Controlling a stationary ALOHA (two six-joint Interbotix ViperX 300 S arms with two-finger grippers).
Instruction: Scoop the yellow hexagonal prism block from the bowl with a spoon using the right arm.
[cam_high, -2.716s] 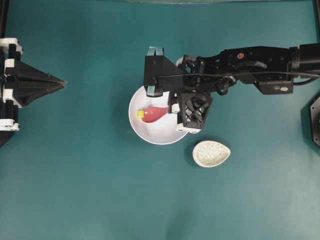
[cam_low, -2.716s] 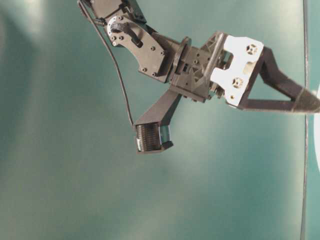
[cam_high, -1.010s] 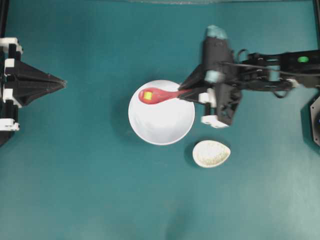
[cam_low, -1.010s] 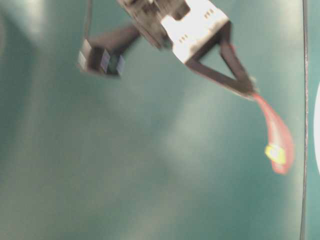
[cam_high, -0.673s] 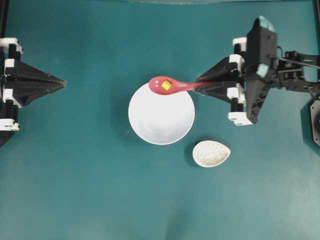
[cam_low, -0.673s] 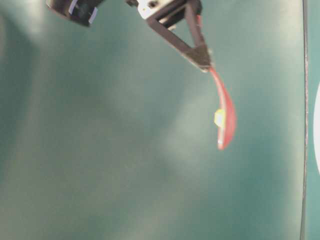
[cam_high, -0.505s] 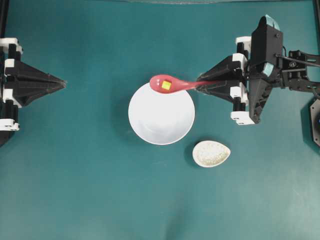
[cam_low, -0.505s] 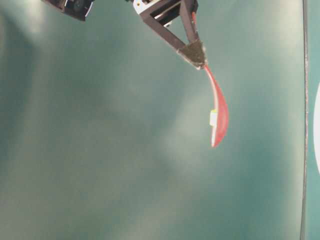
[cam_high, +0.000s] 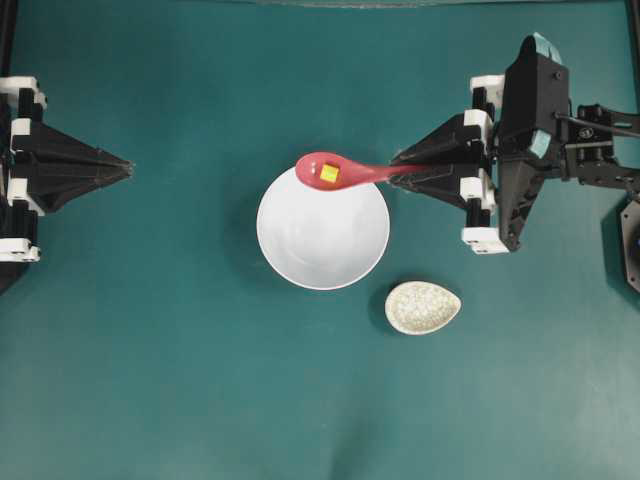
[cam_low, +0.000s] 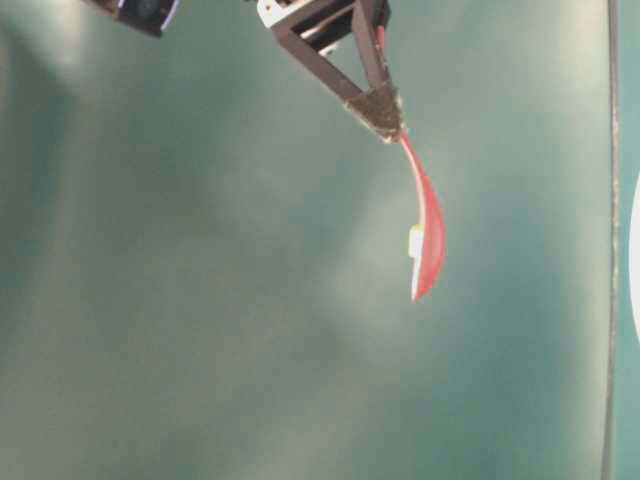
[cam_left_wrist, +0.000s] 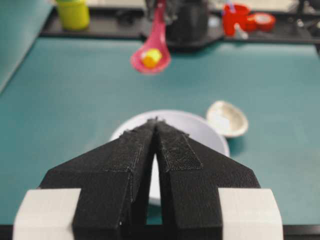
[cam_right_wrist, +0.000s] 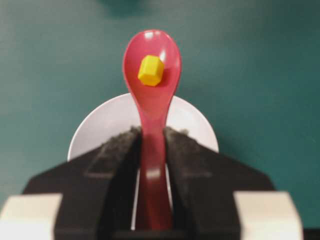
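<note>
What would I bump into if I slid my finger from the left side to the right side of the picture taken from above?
Left gripper → white bowl → speckled dish → right gripper, holding the red spoon's handle.

spoon (cam_high: 345, 172) lifted out of bowl (cam_high: 323, 245) by right gripper (cam_high: 400, 170), withdrawn toward bench's right edge | yellow block (cam_high: 329, 173) scooped from bowl floor, now carried in scoop above bowl's far rim
</note>
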